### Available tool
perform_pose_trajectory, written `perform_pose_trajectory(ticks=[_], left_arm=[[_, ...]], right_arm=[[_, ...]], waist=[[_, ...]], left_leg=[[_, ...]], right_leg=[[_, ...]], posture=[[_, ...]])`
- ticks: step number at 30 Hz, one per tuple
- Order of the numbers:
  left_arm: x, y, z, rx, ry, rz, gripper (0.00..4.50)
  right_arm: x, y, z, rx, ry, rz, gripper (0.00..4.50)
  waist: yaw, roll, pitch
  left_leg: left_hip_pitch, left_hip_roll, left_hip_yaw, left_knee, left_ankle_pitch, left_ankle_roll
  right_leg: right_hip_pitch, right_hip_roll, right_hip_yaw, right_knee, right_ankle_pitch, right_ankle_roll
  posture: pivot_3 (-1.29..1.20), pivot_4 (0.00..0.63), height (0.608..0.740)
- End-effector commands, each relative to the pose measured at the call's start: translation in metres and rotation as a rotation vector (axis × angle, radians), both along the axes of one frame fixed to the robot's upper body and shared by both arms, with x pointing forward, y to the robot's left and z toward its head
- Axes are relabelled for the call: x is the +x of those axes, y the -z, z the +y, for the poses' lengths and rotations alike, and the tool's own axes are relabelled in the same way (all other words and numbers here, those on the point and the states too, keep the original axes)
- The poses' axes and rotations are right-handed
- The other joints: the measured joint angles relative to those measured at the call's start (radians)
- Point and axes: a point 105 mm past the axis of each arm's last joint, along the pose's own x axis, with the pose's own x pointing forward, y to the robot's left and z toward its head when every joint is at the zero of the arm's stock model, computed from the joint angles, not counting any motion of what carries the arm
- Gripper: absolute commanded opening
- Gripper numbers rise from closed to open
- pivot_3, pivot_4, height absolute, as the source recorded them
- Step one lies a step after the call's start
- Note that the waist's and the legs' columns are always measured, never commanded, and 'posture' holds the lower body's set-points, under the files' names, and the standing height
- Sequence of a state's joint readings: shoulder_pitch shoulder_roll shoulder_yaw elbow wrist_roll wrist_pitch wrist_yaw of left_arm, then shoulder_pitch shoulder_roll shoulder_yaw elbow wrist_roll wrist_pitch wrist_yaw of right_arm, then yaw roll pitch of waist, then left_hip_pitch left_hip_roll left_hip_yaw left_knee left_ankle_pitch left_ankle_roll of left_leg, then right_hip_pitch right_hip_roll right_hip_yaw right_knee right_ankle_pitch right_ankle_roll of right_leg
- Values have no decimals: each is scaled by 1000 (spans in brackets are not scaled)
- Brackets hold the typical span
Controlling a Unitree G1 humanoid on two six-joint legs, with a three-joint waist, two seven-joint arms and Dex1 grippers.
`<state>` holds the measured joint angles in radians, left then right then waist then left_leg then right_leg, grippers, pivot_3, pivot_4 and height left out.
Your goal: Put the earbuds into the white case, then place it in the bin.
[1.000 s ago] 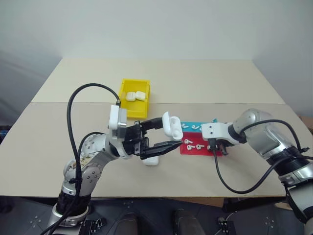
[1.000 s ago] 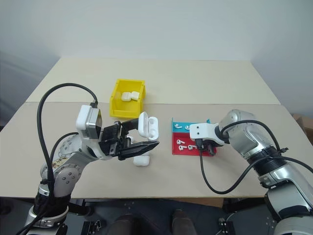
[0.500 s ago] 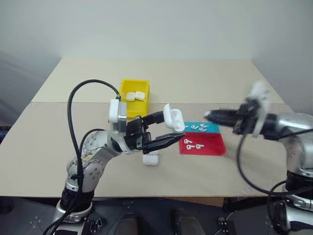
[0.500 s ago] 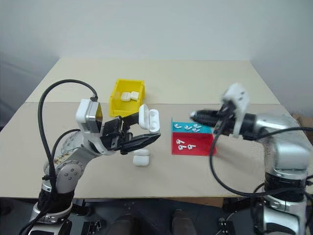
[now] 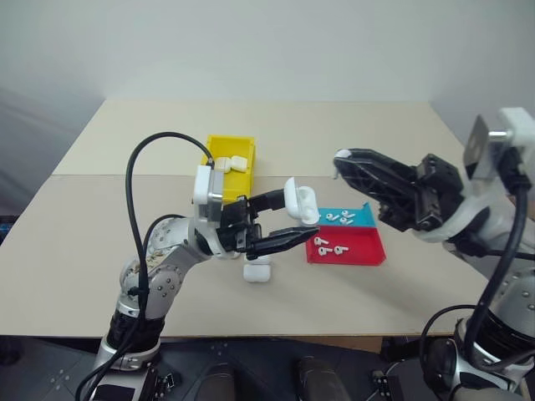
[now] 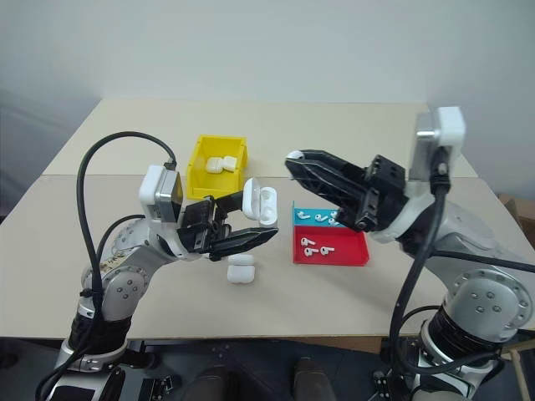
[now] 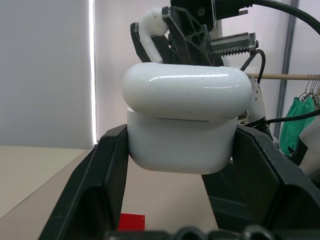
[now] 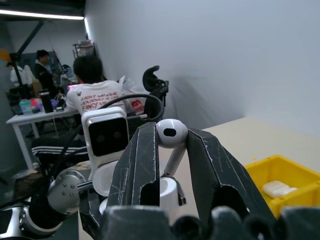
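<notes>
Table (image 5: 351, 142) was a light beige top w/ a seam across it, plain pale wall behind. In the right wrist view, the room beyond showed people at a desk, one seated w/ back turned, shirt w/ red lettering.

On the table: yellow bin (image 5: 219, 149) past the seam, w/ closed white cases (image 5: 231, 164) lying inside. Nearer, a red tray (image 5: 368, 253) w/ three earbuds (image 5: 327, 246) in it, and a teal tray (image 5: 359, 211) touching its far side w/ a few more earbuds (image 5: 339, 217). A spare case (image 5: 257, 271) sat closed on the table just left of the red tray, under the left arm.

Left pincer (image 5: 288, 224) was clamped tight on the white case (image 5: 298, 203), held up above the table, lid flipped open. Left wrist view showed the two black fingers (image 7: 107, 165) pressing the case body from either side, lid standing ajar over it.

Right pincer (image 6: 294, 160) was up in the air too, pointing toward the left one, tips near the open case but apart from it. It was nearly closed, w/ one earbud (image 8: 171, 136) pinched betw. the fingers (image 8: 140, 165): round head at the fingertips, stem hanging down. Same earbud showed as a white speck at the tip in the right eye view.
</notes>
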<state>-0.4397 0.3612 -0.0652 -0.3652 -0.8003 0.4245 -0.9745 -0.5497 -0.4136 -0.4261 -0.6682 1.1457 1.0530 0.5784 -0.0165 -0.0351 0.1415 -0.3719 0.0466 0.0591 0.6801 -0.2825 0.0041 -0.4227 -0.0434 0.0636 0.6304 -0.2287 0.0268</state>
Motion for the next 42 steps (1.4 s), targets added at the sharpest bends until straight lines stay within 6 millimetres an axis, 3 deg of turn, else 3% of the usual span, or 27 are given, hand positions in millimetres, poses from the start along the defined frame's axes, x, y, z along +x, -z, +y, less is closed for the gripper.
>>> perform_pose_trajectory(ticks=[1, 20, 31, 36, 42], left_arm=[[-3, -8, -2, -11, 18, -33, 2817], [-4, -10, -4, -14, 28, -37, 2817], [-2, -11, -5, -23, 21, -39, 2817], [-2, -10, -4, -20, 21, -35, 2817], [-1, -5, 2, 10, 31, -40, 2817]], right_arm=[[-3, 0, 7, -22, -6, -34, 691], [9, 13, 10, -98, 47, -42, 691], [6, 13, 11, -141, 23, -78, 4092], [7, 4, 5, -109, 33, -88, 4092], [21, -7, -25, -154, 99, -106, 4092]], waist=[[1, 0, 0], [2, 0, 0], [2, 0, 0], [2, 0, 0], [2, 0, 0]], left_leg=[[0, 0, 0, 0, 0, 0], [-1, 0, 0, 0, 0, 0], [-1, 0, 0, 0, 0, 0], [-1, 0, 0, 0, 0, 0], [-1, 0, 0, 0, 0, 0]], right_leg=[[0, 0, 0, 0, 0, 0], [0, 0, 0, -1, 0, 0], [0, 0, 0, -1, 0, 0], [0, 0, 0, -1, 0, 0], [0, 0, -1, -2, 0, 0]], posture=[[0, 150, 740], [0, 150, 740], [0, 150, 740], [0, 150, 740], [0, 150, 740]])
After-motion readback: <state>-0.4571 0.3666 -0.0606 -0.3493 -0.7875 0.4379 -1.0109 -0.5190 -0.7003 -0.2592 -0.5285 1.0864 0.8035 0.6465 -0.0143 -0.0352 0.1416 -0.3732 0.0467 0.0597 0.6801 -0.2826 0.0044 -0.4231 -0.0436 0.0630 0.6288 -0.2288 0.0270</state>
